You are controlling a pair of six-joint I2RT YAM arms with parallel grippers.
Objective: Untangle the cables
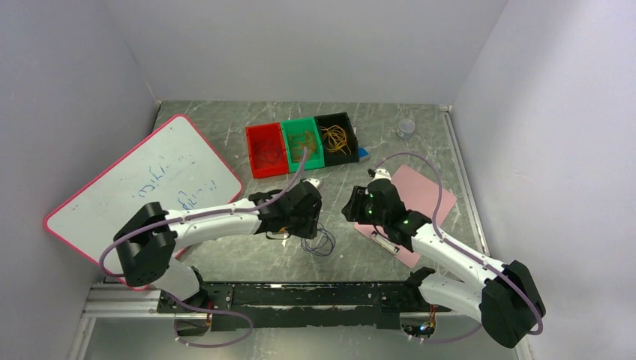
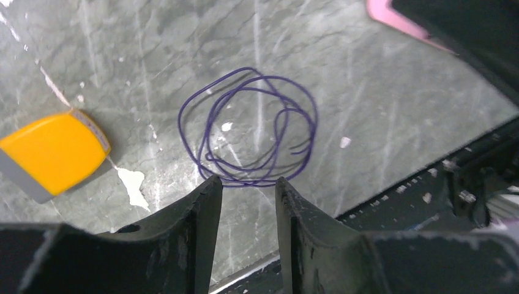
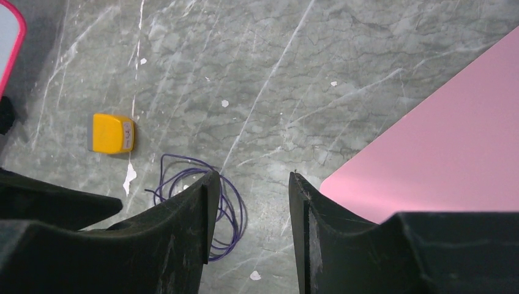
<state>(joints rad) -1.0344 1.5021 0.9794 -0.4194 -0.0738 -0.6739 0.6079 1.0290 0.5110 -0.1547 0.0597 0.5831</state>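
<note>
Purple cable (image 1: 320, 241) (image 2: 275, 131) (image 3: 235, 205): thin wire, loosely coiled in several overlapping loops, flat on grey marbled surface (image 1: 225, 259). Near front edge, about mid-width. One free end curls inside coil.

Orange-yellow wires (image 1: 335, 137): loose bundle inside black bin (image 1: 349, 120), toward far edge, well apart from purple cable.

Grey table (image 2: 379, 92), marbled, with white veins and flecks. Purple cable (image 2: 247, 127). Yellow-orange block (image 2: 52, 153), grey side. Pink clipboard, metal clip. One red bin (image 1: 265, 150), one green bin (image 1: 303, 142), one black bin (image 1: 337, 137). White whiteboard (image 1: 142, 187), pink-red rim, blue scribbles. Both left tool (image 2: 245, 184) and right tool (image 3: 251, 177) black.
</note>
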